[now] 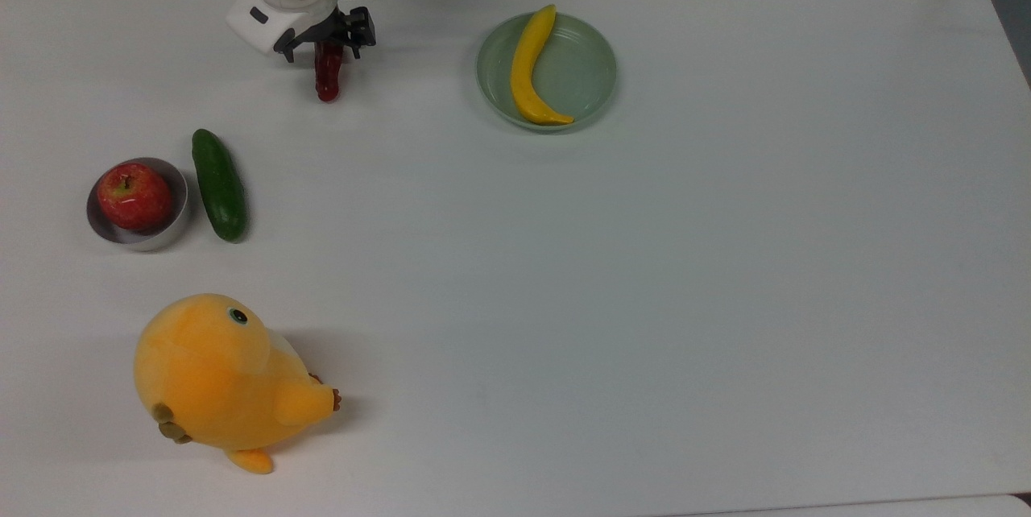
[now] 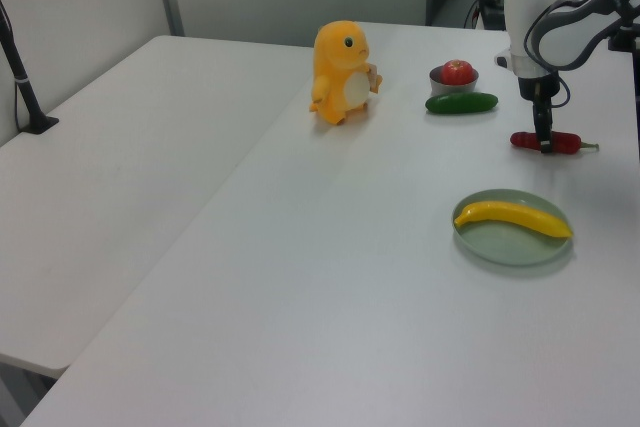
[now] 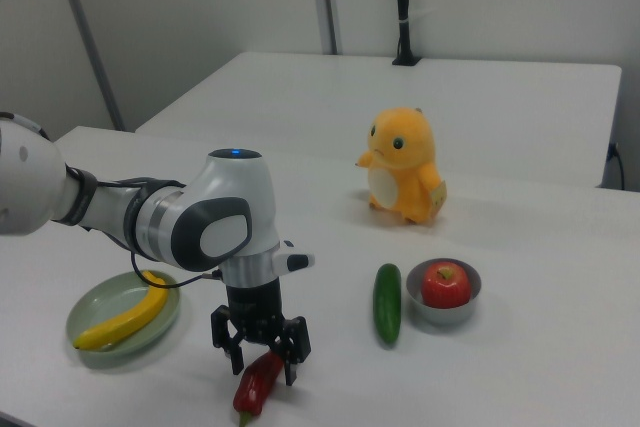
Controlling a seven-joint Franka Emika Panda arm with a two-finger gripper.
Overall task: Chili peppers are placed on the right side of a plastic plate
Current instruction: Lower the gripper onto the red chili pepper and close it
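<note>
I have the claw (image 3: 262,352) down over the chili (image 1: 328,74), which lies flat on the white table (image 1: 644,259); its fingers are spread and straddle the pepper's stem half, one on each side, not yet pinching it. In the top view the chili sits well to the left of the plate (image 1: 588,70), and the plate carries a banana (image 1: 527,70) along the top view's left half. Further off are a cucumber (image 1: 218,184), just beside a metal bowl (image 1: 173,219) with an apple (image 1: 134,196), and an orange plush toy (image 1: 221,376).
</note>
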